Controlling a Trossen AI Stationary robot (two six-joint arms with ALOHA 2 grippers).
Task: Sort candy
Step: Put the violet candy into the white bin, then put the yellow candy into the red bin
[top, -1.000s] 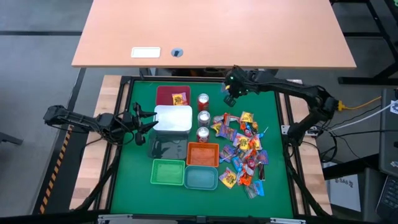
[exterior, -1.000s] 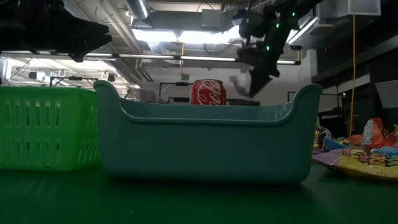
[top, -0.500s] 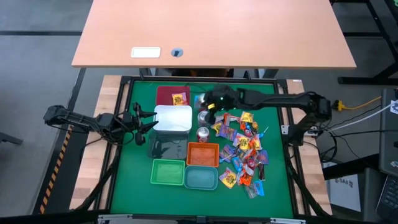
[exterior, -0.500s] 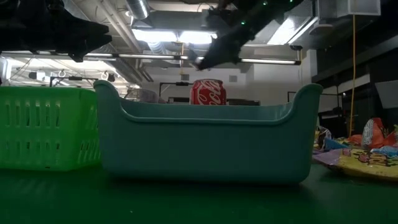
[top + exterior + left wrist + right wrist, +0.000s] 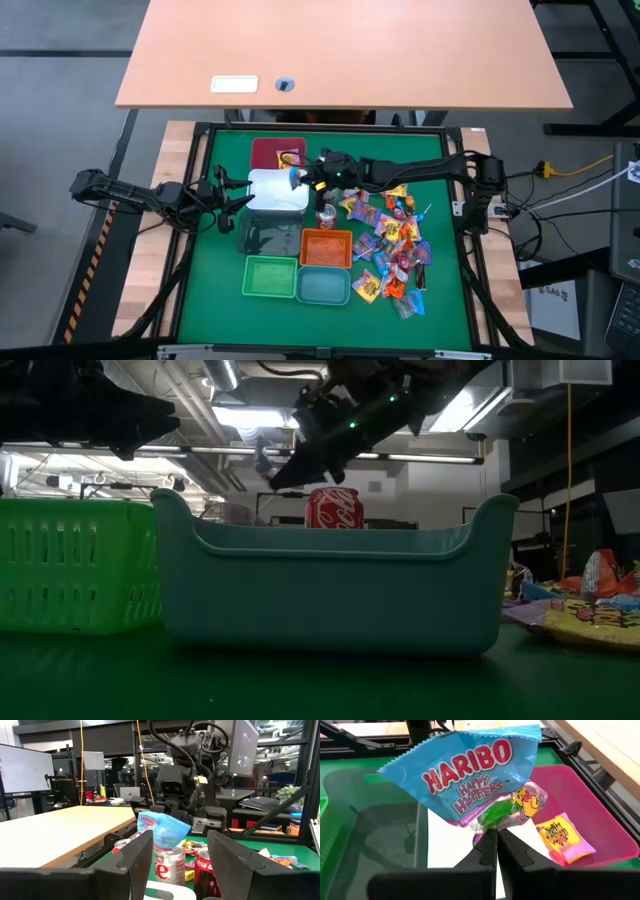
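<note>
Overhead view of a green work mat w/ coloured bins and a heap of candy [image 5: 392,245] on its right side. The right gripper [image 5: 303,178] reaches across from the right; its fingers are pinched together on the bottom edge of a light-blue gummy packet [image 5: 470,775], which hangs over the white bin [image 5: 270,195], just beside the maroon bin [image 5: 590,815]. A yellow sweet [image 5: 560,837] already lies in the maroon bin. Three red-and-silver cans [image 5: 326,215] stand in a row under the right arm. The left gripper [image 5: 177,855] waits at the mat's left edge, fingers spread apart, nothing betw. them.

Risks, as judgement: the pinch holds only a thin strip of crinkly wrapper, so the packet could slip early. It sits near the border of two bins, so a release here may land in the wrong one. The low arm could also clip a can.
</note>
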